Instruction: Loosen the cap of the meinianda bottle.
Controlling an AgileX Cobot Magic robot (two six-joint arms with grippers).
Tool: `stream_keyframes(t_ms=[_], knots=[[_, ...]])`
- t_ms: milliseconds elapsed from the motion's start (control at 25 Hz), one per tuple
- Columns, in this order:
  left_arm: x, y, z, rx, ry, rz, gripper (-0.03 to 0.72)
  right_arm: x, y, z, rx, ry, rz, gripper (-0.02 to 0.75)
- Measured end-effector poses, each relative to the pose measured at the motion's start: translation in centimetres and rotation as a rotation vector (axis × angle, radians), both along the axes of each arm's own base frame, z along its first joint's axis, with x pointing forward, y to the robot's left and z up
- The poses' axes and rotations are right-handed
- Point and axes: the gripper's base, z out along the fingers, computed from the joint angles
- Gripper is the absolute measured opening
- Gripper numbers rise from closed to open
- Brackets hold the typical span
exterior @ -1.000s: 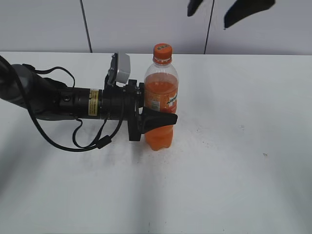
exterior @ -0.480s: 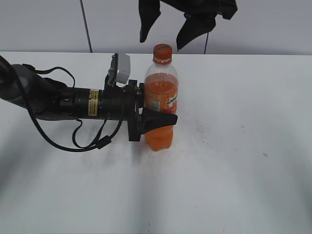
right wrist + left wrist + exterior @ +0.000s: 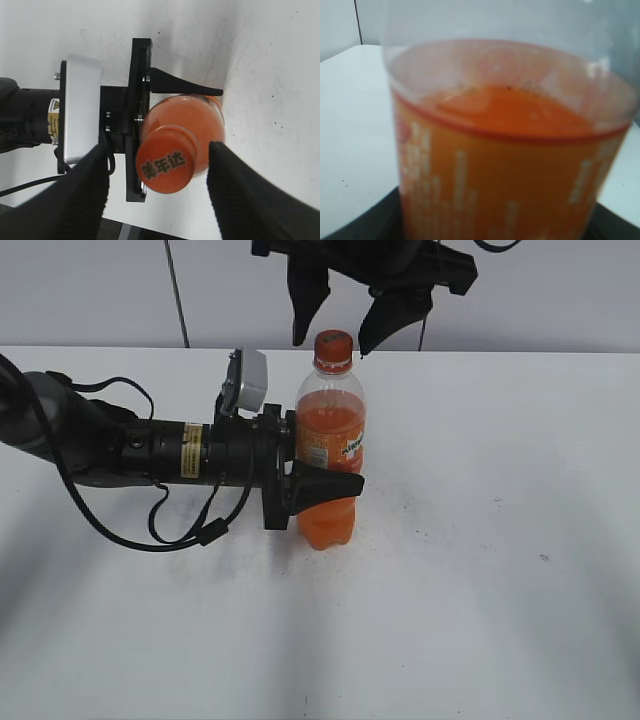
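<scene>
The meinianda bottle (image 3: 331, 455) stands upright on the white table (image 3: 480, 540), clear with orange drink and an orange label. Its orange cap (image 3: 333, 346) is on top. My left gripper (image 3: 322, 483) lies along the table from the left and is shut on the bottle's middle. The left wrist view is filled by the bottle (image 3: 505, 160). My right gripper (image 3: 338, 330) hangs open just above the cap, one finger to each side, not touching it. The right wrist view looks down on the cap (image 3: 166, 166) and its print, with the open gripper (image 3: 159, 167) straddling it.
The left arm and its black cable (image 3: 190, 530) lie across the table's left half. A grey wall with vertical seams (image 3: 176, 290) stands behind the table.
My right gripper has come in from the upper right and lowered until its open fingers straddle the cap. The left gripper and bottle have not moved.
</scene>
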Motion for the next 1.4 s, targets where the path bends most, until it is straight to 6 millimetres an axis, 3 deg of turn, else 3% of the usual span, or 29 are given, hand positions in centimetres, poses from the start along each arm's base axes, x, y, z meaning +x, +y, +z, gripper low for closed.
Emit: stream_keyframes(t_ms=[680,800,920,1040,1240,1400], knots=[[0.00,0.00,0.00,0.000,0.000,0.000,0.419,0.26,0.19,-0.66,-0.012,0.010,0.003,0.443],[0.00,0.00,0.00,0.000,0.000,0.000,0.419,0.28,0.17,-0.66,-0.015,0.008,0.003,0.393],[0.00,0.00,0.00,0.000,0.000,0.000,0.419,0.33,0.09,-0.67,-0.027,0.000,0.010,0.271],[0.01,0.00,0.00,-0.001,0.000,0.001,0.418,0.35,0.06,-0.67,-0.040,-0.013,0.044,0.271],[0.01,0.00,0.00,-0.001,0.000,0.001,0.418,0.31,0.12,-0.67,-0.105,-0.079,0.277,0.271],[-0.05,-0.01,0.01,-0.001,-0.003,-0.006,0.418,0.09,0.41,-0.64,-0.184,-0.187,0.672,0.271]])
